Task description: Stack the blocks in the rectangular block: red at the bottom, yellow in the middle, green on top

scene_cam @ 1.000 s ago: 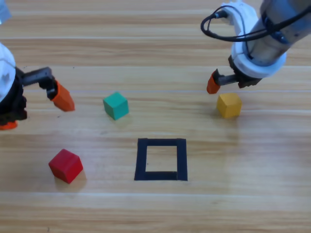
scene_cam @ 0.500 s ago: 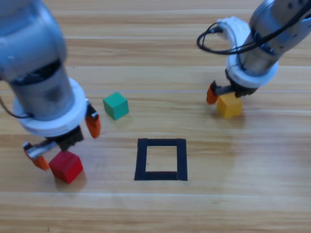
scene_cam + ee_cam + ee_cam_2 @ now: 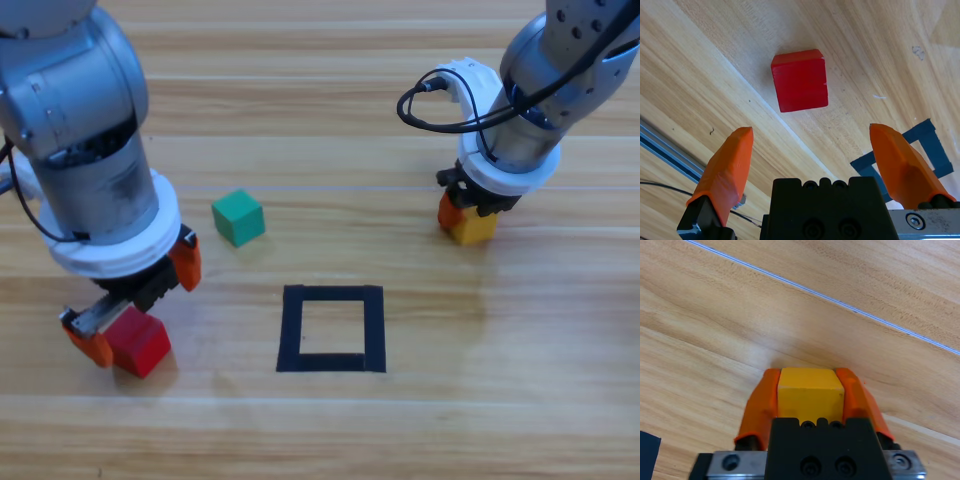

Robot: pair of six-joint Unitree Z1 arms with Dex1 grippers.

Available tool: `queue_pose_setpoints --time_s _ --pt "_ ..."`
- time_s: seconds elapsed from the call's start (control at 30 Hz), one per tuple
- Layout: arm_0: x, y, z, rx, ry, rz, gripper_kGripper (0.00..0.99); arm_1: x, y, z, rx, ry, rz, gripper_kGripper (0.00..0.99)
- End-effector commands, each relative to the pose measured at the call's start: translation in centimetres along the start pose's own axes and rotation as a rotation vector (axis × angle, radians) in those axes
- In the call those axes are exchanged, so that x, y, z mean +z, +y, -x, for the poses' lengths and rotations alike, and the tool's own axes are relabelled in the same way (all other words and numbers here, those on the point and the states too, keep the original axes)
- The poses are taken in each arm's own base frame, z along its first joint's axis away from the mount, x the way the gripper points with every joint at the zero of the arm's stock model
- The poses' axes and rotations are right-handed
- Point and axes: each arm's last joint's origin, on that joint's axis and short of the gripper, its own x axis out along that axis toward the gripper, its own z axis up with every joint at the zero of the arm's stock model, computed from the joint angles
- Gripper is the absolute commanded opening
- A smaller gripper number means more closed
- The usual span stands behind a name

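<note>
Right claw [image 3: 810, 392] clamps the yellow cube [image 3: 810, 394].

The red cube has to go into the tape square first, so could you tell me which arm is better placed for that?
Left. The left gripper hangs open over the red cube; the right gripper is shut on the yellow cube, farther away.
</note>
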Motion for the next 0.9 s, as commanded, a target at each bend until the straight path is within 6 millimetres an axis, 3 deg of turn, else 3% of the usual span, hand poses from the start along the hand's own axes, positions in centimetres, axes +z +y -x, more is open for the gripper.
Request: queue_pose_setpoints --time_s 0.03,0.5,0.67,0.9 --pt "1.3 -0.8 -1.9 0.049 0.014 0.091 0.989 -1.8 -1.5 -2.2 -0.023 0.100 -0.014 0.015" --pt "2.9 -0.7 -4.8 0.065 0.030 0.170 0.985 -5.6 0.9 7.2 0.016 0.004 0.005 0.023" --pt "3.3 -0.2 -5.6 0.060 0.033 0.169 0.989 -6.4 1.2 8.9 0.024 -0.021 -0.014 0.017" --pt "3.3 0.0 -7.0 0.069 0.032 0.161 0.988 -7.6 1.1 9.7 0.022 -0.015 -0.038 0.020"
